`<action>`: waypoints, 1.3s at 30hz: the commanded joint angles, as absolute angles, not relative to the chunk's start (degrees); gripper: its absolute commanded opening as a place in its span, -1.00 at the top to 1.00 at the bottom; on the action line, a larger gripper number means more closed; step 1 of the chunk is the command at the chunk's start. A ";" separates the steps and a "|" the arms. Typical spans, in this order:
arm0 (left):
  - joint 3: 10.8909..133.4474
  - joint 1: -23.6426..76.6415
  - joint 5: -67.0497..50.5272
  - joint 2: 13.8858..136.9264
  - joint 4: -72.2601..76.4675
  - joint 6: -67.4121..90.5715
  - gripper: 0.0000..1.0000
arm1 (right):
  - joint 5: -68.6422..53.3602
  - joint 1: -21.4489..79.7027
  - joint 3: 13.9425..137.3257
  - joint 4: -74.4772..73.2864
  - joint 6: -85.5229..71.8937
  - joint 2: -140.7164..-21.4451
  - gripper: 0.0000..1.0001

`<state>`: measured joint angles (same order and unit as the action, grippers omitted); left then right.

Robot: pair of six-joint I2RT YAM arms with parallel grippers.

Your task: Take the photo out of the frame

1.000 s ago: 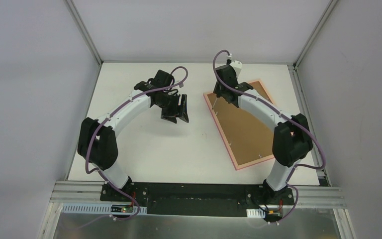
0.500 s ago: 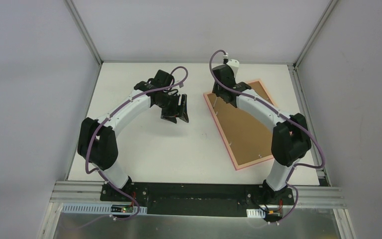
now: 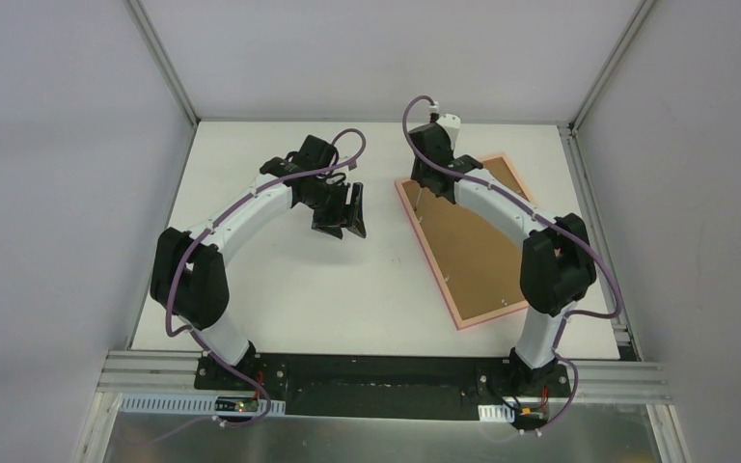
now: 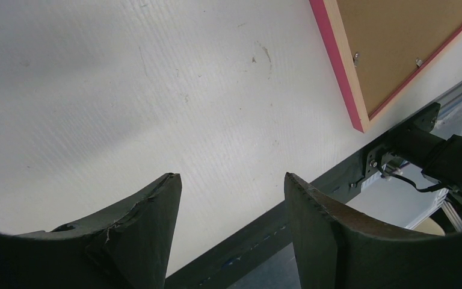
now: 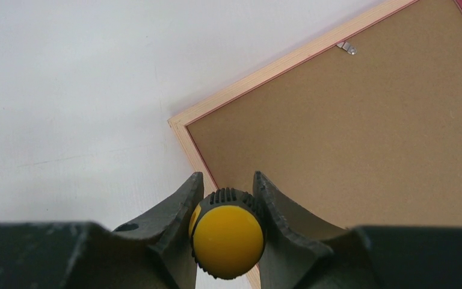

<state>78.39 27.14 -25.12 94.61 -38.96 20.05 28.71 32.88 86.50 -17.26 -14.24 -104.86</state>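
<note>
Top external shows the frame (image 3: pixel 426 253) lying face-down on the right of the table (image 3: pixel 280 280), brown backing board (image 3: pixel 473 251) up, long axis running far-left to near-right. The right gripper (image 5: pixel 227 176) pinches a yellow-ended screwdriver handle (image 5: pixel 228 241) above its far-left corner; the left gripper (image 4: pixel 230 177) hangs with jaws spread, left of it
</note>
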 commanded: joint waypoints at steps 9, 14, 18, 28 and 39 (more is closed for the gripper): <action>79.55 26.81 -26.10 93.44 -39.99 18.46 -0.29 | 30.41 35.45 81.45 -17.06 -13.52 -99.68 1.00; 79.37 26.81 -26.10 93.36 -39.99 18.46 -0.29 | 30.97 36.00 78.72 -17.12 -13.40 -97.41 1.00; 79.32 26.85 -26.19 93.46 -39.99 18.54 -0.29 | 31.87 36.15 77.25 -16.99 -13.53 -96.22 1.00; 79.19 26.81 -26.19 93.29 -40.01 18.55 -0.29 | 32.79 36.12 75.68 -17.30 -13.54 -95.22 1.00; 79.71 26.85 -26.54 93.93 -39.94 18.65 -0.30 | 33.91 36.33 73.52 -17.77 -13.05 -93.58 1.00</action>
<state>78.39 27.14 -25.41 94.61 -39.07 19.90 31.33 36.01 75.16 -15.20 -14.31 -95.98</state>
